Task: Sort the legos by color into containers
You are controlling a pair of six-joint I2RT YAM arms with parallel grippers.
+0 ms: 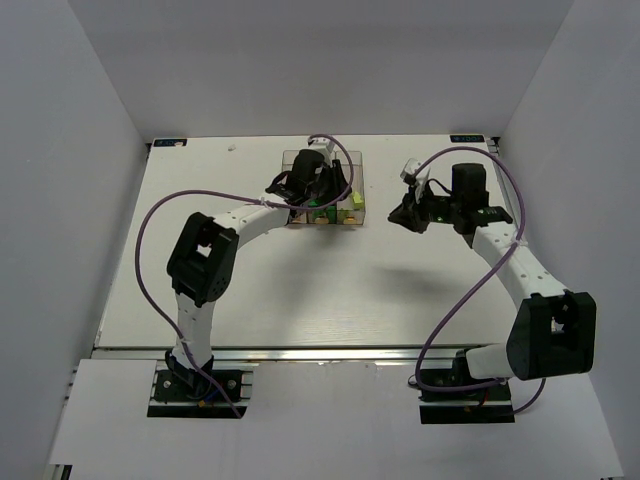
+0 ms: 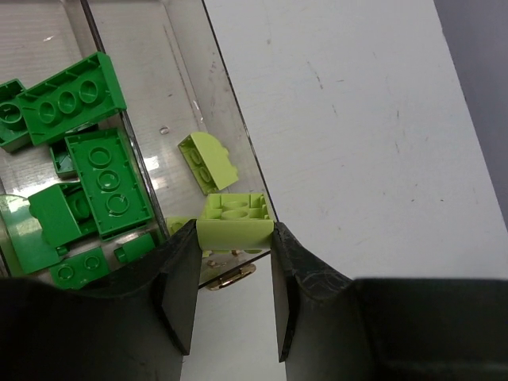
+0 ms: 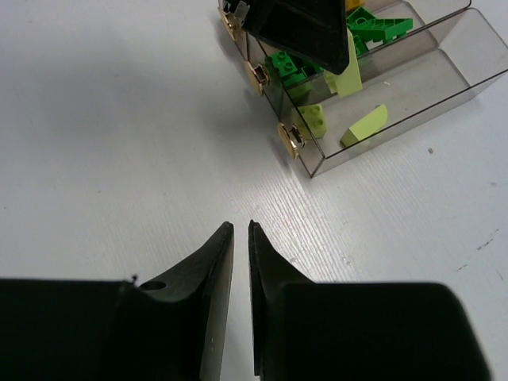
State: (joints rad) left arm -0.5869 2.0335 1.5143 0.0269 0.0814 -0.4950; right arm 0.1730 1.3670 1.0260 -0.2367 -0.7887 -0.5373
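Pale yellow-green studded plastic brick (image 2: pixel 236 218) pinched in the left gripper (image 2: pixel 234 232), one black finger (image 2: pixel 181 278) pressed on each side, hollow underside facing the wrist camera! It hangs over the latch end of the outermost bin in the row of three clear-plastic rectangular containers (image 2: pixel 230 119). Whether it touches the wall there cannot be told.

Inside that outer bin, a pale yellow-green sloped brick (image 2: pixel 208 161) lies on the floor, and the right wrist view shows a second small pale brick (image 3: pixel 313 119) near the latch end. Next door, the middle bin holds a heap of bright green studded bricks (image 2: pixel 103 182), some flat with hollow undersides up, some tipped on their sides. The far bin is mostly hidden behind the left arm, with only a scrap of orange (image 3: pixel 355 5) peeking out. Small brass-coloured latches (image 3: pixel 291 136) sit on the bin ends.

Over on the other side, the right gripper (image 3: pixel 240 226) hovers above the bare white table (image 1: pixel 300 290), well apart from the containers. Its black fingers (image 3: pixel 214 270) are drawn almost together, just a thin slit between them, and nothing is held.
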